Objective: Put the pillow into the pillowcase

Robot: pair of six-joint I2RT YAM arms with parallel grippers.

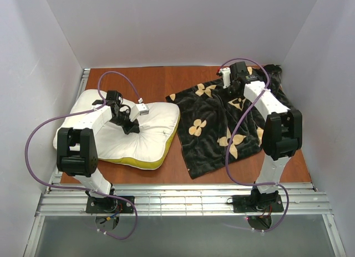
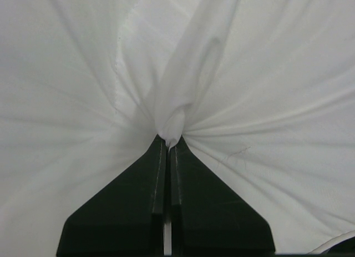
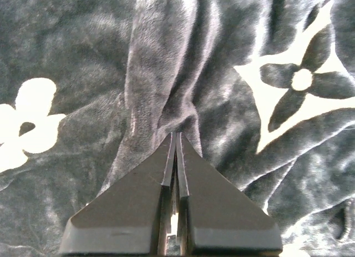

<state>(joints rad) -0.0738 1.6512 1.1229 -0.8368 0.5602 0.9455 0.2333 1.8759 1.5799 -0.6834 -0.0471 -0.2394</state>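
The white pillow (image 1: pixel 119 132) with a yellow band along its near edge lies at the left of the table. My left gripper (image 1: pixel 131 127) is shut on a pinch of its white fabric near its middle; in the left wrist view the gripper (image 2: pixel 168 141) has cloth (image 2: pixel 177 110) bunched at its tips. The black pillowcase (image 1: pixel 216 126) with tan flowers lies spread at the right. My right gripper (image 1: pixel 228 90) is shut on a fold of it near its far edge. In the right wrist view the gripper (image 3: pixel 176 136) pinches the plush fold (image 3: pixel 166 85).
The wooden table top (image 1: pixel 152 82) is walled in by white panels on three sides. A metal rail (image 1: pixel 183 197) runs along the near edge by the arm bases. Purple cables loop beside each arm.
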